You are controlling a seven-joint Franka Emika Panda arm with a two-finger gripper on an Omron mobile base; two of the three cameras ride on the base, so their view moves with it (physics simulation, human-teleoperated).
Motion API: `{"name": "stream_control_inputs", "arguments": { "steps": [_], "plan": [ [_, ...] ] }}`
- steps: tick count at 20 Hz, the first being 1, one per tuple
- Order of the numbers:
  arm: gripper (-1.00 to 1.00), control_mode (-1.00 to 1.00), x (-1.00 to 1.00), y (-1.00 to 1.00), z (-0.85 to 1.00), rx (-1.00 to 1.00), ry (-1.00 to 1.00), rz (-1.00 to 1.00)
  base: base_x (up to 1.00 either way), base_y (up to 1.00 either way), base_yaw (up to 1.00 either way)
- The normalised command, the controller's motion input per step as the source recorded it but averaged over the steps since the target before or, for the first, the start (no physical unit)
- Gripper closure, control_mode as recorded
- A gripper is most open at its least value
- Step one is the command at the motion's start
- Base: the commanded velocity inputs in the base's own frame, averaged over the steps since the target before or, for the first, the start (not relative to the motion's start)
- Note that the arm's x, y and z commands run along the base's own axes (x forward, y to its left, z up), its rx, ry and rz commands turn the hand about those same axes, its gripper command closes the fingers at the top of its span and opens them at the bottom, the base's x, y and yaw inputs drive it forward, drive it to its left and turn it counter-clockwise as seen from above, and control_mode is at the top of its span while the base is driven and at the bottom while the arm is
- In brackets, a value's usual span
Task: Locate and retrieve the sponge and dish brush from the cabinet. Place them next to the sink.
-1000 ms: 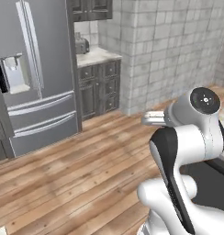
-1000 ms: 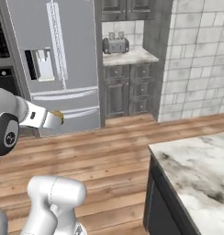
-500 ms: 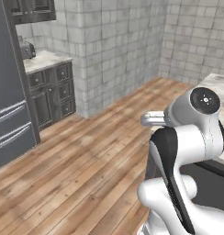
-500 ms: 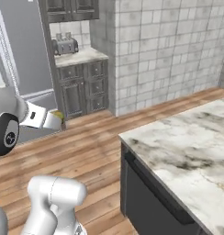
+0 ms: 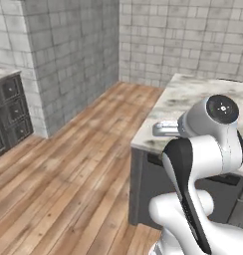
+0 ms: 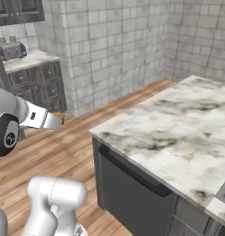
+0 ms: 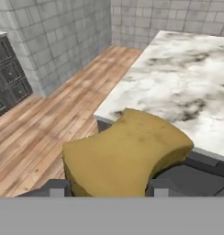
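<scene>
While base swings from the fridge wall to the marble tabletop (image 6: 179,133) | jaws clamped on sponge (image 7: 125,153), carried at the gripper (image 7: 107,186) | sponge fetch looks done, sink drop-off next | dish brush pending

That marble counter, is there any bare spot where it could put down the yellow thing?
Nearly all of the marble counter is bare, from its floor-side edge to the tiled wall. The pincer holds the sponge near that edge. Nowhere crowded.
</scene>
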Motion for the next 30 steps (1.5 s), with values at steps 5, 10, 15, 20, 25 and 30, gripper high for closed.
{"name": "stream_control_inputs", "arguments": {
  "steps": [5,10,15,20,25,30],
  "plan": [
    [1.0,1.0,0.0,0.0,0.0,0.0,0.0,0.0,0.01,0.0,-0.47],
    [1.0,1.0,0.0,0.0,0.0,0.0,0.0,0.0,0.01,0.0,-0.47],
    [1.0,1.0,0.0,0.0,0.0,0.0,0.0,0.0,0.03,0.0,-0.45],
    [1.0,1.0,0.0,0.0,0.0,0.0,0.0,0.0,0.04,0.0,-0.44],
    [1.0,1.0,0.0,0.0,0.0,0.0,0.0,0.0,0.05,-0.03,-0.43],
    [1.0,1.0,0.0,0.0,0.0,0.0,0.0,0.0,0.06,-0.09,-0.34]
  ]
}}
